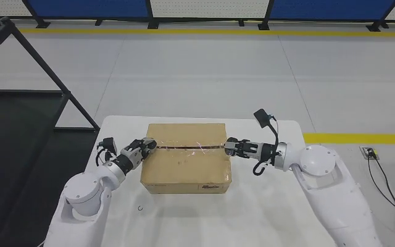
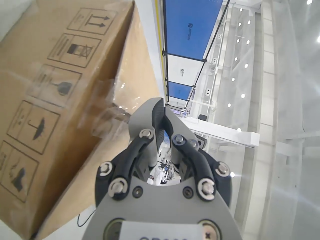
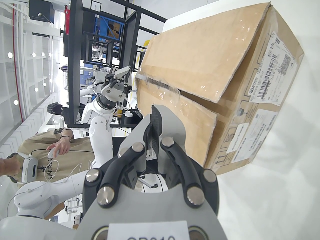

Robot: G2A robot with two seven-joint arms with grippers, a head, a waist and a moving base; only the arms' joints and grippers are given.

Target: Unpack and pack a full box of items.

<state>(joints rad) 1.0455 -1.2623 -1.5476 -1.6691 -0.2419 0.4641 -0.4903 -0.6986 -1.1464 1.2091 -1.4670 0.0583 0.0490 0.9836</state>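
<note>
A closed cardboard box (image 1: 185, 162) sits mid-way on a white bench (image 1: 259, 210). The left pincer (image 1: 149, 146), fingers pressed together, is at the left end of the box's taped top seam (image 1: 185, 147). The right pincer (image 1: 228, 147), also pressed together, is at the right end.

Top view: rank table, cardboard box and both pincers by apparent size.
1. table
2. cardboard box
3. left pincer and right pincer: look alike, so unranked.
</note>
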